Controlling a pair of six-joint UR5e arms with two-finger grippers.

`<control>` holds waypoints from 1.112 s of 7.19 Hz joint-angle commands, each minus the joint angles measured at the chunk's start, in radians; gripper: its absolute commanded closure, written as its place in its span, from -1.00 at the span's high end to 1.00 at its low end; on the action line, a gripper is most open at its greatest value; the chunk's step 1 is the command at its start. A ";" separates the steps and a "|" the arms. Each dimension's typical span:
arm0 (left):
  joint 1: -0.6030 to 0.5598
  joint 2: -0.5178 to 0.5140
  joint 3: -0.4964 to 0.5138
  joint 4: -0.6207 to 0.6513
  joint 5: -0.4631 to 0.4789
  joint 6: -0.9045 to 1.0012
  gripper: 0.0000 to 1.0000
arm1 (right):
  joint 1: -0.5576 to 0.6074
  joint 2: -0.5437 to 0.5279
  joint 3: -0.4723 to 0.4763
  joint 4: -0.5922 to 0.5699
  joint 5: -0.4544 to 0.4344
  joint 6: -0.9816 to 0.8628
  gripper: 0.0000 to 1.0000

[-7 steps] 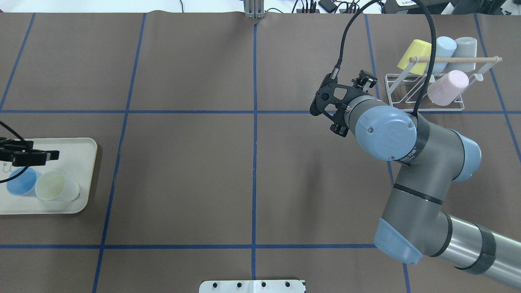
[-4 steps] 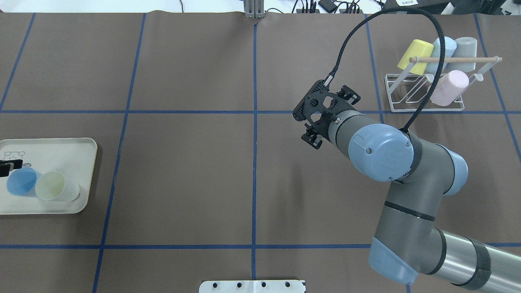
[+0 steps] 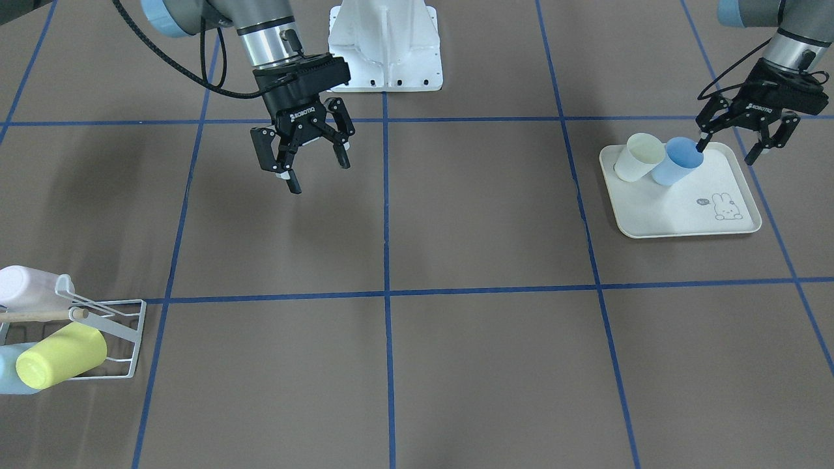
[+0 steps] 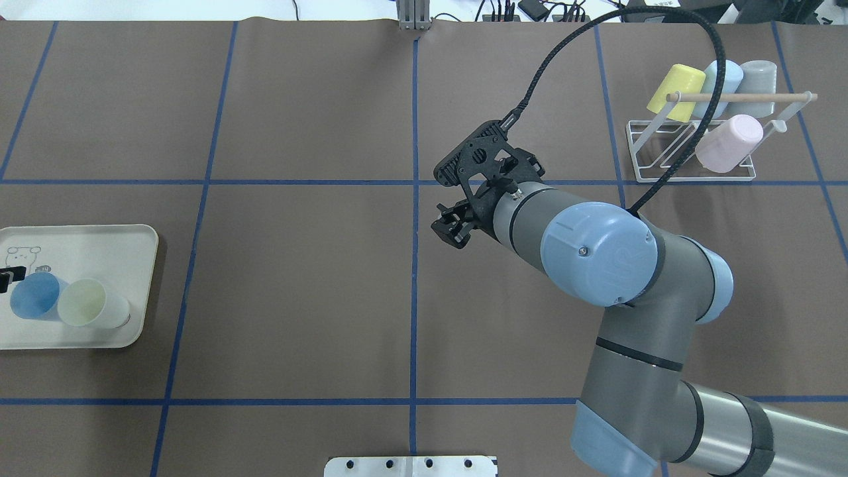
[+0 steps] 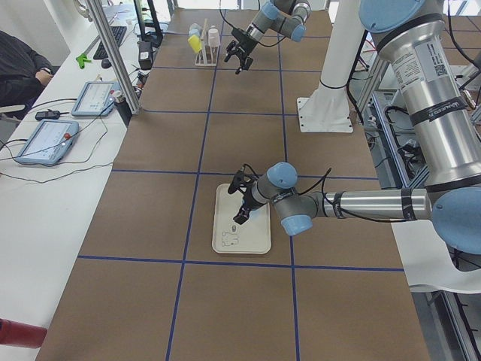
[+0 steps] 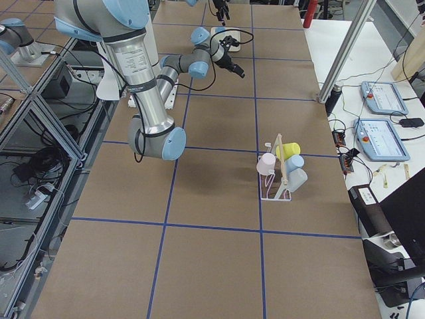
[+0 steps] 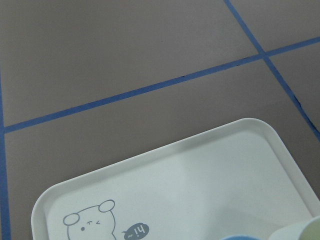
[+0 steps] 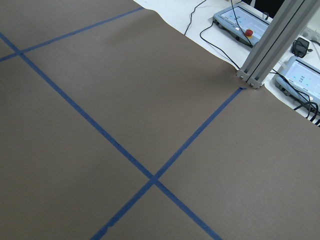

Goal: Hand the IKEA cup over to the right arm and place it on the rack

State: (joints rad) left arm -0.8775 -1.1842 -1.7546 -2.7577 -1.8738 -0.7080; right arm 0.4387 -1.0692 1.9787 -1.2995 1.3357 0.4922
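Note:
Two cups lean together on the cream tray (image 3: 690,208): a blue cup (image 3: 677,164) and a pale cream cup (image 3: 637,156). My left gripper (image 3: 726,152) hangs open over the tray's robot-side edge. One of its fingertips (image 3: 702,144) is at the blue cup's rim and the other stands outside the cup. In the overhead view only a tip of this gripper (image 4: 10,275) shows, beside the blue cup (image 4: 33,297). My right gripper (image 3: 320,177) is open and empty above the table's middle, far from the rack (image 4: 692,169).
The rack carries a yellow cup (image 4: 674,89), a light blue cup (image 4: 722,76), a grey cup (image 4: 758,76) and a pink cup (image 4: 729,142). The right arm's black cable (image 4: 662,20) loops over that corner. Blue tape lines grid the brown table. The robot's white base (image 3: 384,45) stands at the near edge.
The right arm swung away from the rack toward the table's middle. The left gripper drew back from over the tray to the overhead view's left edge.

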 commanded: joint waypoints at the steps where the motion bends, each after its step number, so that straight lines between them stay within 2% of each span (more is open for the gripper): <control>1: 0.050 -0.022 0.062 -0.064 0.001 -0.002 1.00 | -0.014 0.002 -0.004 0.000 -0.001 0.003 0.99; 2: 0.069 -0.022 0.063 -0.080 -0.001 -0.007 1.00 | -0.014 -0.003 -0.004 0.000 -0.003 0.003 0.99; 3: 0.074 -0.022 0.061 -0.083 -0.001 -0.008 0.87 | -0.015 -0.008 -0.006 0.000 -0.004 0.003 0.99; 4: 0.074 -0.022 0.063 -0.098 -0.002 -0.043 -0.36 | -0.017 -0.009 -0.006 0.002 -0.006 0.003 0.98; 5: 0.074 -0.023 0.063 -0.099 -0.004 -0.047 -0.99 | -0.020 -0.009 -0.006 0.002 -0.006 0.002 0.98; 8: 0.072 -0.041 0.102 -0.099 -0.010 -0.035 -1.00 | -0.020 -0.011 -0.020 0.002 -0.007 -0.001 0.99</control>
State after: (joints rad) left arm -0.8041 -1.2174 -1.6725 -2.8561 -1.8824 -0.7494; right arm 0.4189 -1.0805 1.9668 -1.2981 1.3290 0.4919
